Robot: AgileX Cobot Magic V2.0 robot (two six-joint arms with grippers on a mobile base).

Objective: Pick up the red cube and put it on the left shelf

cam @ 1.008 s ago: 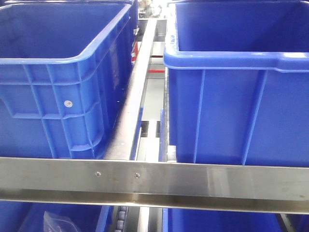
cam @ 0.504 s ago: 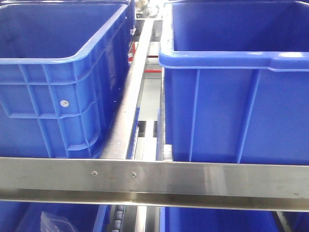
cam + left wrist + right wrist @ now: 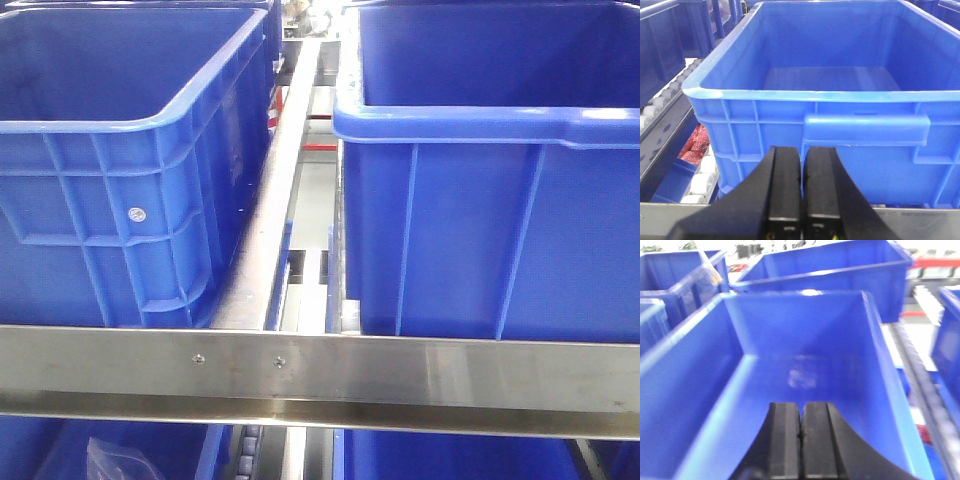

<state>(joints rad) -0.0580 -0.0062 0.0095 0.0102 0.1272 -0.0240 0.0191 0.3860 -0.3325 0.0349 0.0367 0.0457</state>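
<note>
The left shelf's steel front rail (image 3: 420,370) runs across the front view, with a large blue crate (image 3: 120,180) on the left and another (image 3: 480,220) on the right. No red cube shows in any view. My left gripper (image 3: 802,150) is shut and empty, level with the front wall of an empty blue crate (image 3: 865,130). My right gripper (image 3: 800,405) is shut and empty, hovering over the inside of an empty blue crate (image 3: 805,355). Neither gripper shows in the front view.
A steel divider rail (image 3: 285,170) runs back between the two crates. More blue crates sit on the tier below, one holding a clear plastic bag (image 3: 115,458). White rollers (image 3: 700,182) and a red textured thing (image 3: 695,145) lie left of the crate in the left wrist view.
The front view shifted a little: the crates slid slightly left, then back a touch to the right. Nothing was picked up or let go.
</note>
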